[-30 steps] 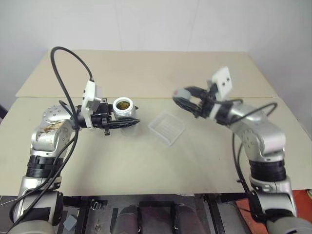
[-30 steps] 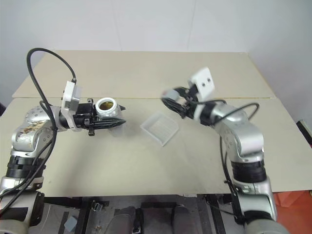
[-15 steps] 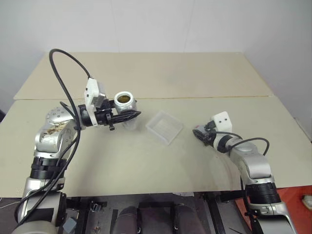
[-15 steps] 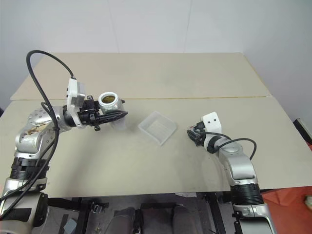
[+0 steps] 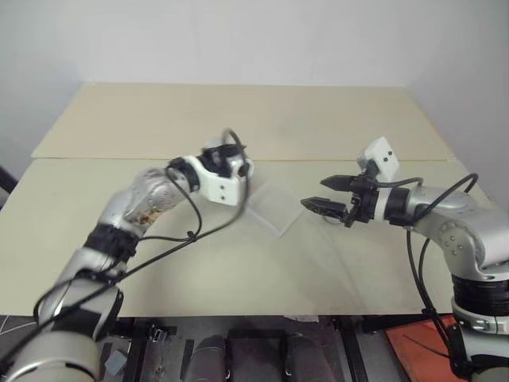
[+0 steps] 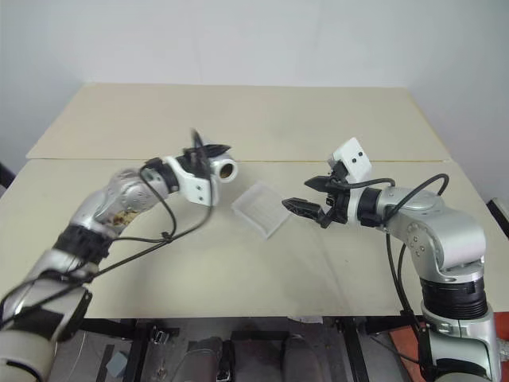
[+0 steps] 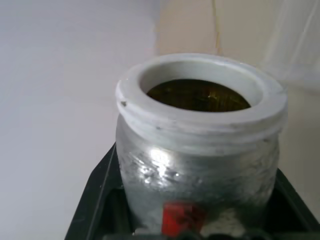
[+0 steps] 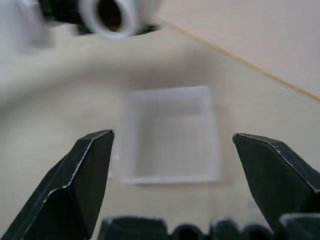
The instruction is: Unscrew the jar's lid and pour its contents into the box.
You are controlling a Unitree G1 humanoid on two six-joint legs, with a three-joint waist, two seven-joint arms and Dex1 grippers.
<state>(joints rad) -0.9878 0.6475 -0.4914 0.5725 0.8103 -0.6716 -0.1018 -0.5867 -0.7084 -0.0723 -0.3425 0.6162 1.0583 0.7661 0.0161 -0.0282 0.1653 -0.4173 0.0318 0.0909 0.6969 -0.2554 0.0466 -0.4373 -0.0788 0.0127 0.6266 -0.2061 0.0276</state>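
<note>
Gripping the jar tight, left gripper, brownish contents inside, right gripper agape.

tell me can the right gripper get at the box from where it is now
Probably yes: the right gripper hangs open beside the box, pointing at it, with bare table between. The jar sits off to the far side.

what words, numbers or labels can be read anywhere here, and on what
No readable text anywhere.
Small silvery cylindrical jar, held in the left gripper: a red patch on its side, no letters legible.
Shallow square translucent whitish plastic box: plain, no marking.
White camera block on the right wrist: two dark dots, no writing.
</note>
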